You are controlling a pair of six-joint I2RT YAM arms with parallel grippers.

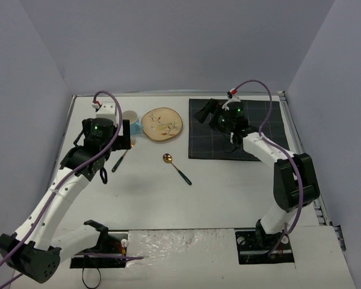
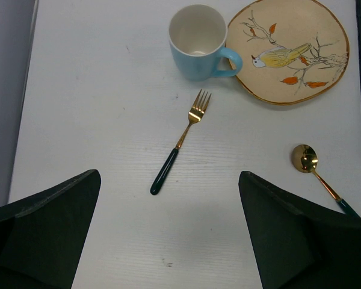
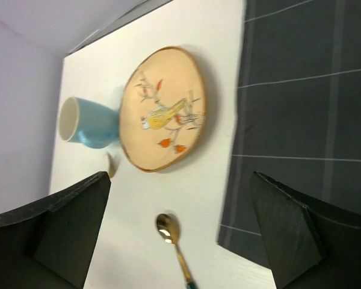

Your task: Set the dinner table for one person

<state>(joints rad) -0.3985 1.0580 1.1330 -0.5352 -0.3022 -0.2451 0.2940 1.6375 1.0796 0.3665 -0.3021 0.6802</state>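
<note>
Dinner table (image 1: 228, 192): whole spoon (image 1: 176, 168) visible only overhead

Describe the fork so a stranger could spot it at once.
On the white table, find the blue mug beside the bird plate. The fork lies just on its near side. Unlike the spoon, its dark handle ends in gold tines.

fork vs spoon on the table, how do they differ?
The fork ends in tines; the spoon ends in a round bowl. The fork lies on the near side of the mug, the spoon on the near side of the plate. In the top view the fork's handle points down-left, the spoon's down-right. Both have a gold head and a dark green handle, and lie flat on the bare table.
</note>
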